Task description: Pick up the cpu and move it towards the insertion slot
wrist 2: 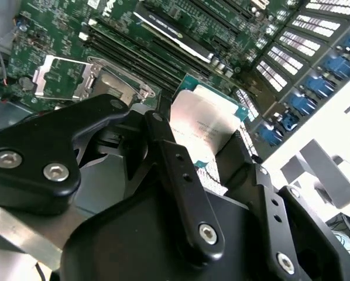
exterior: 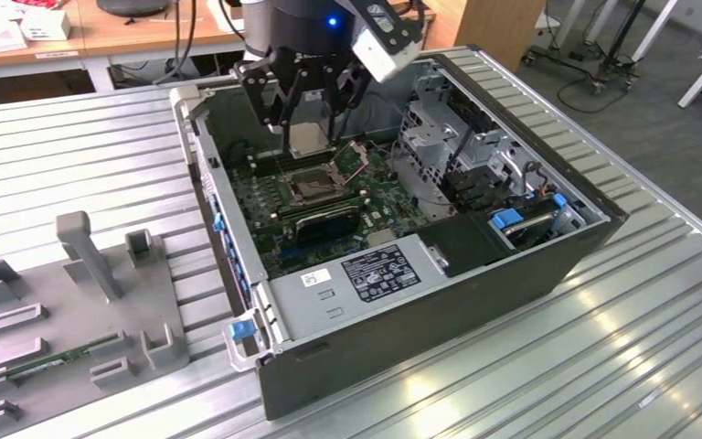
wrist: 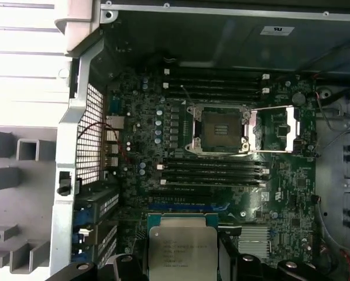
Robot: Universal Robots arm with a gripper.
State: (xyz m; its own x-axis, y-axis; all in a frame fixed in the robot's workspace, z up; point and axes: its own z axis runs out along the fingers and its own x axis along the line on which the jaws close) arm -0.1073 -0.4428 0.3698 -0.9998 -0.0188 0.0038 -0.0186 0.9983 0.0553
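One cpu point(wrist: 182, 253), one insertion slot point(wrist: 217, 130) (frame hinged open), one gripper point(exterior: 307, 137), one computer case point(exterior: 449, 274), one grey fixture tray point(exterior: 70, 320).

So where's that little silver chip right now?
The cpu is held in the gripper, hanging above the open computer case in the exterior view. It sits just above the motherboard's insertion slot, not yet in it.

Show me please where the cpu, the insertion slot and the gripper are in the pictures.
cpu point(wrist: 182, 250): first wrist view, on its silvery metal top.
insertion slot point(wrist: 218, 129): first wrist view, on its dark centre.
gripper point(exterior: 306, 137): exterior view, midway between the tips of its fingers, which hold the cpu.
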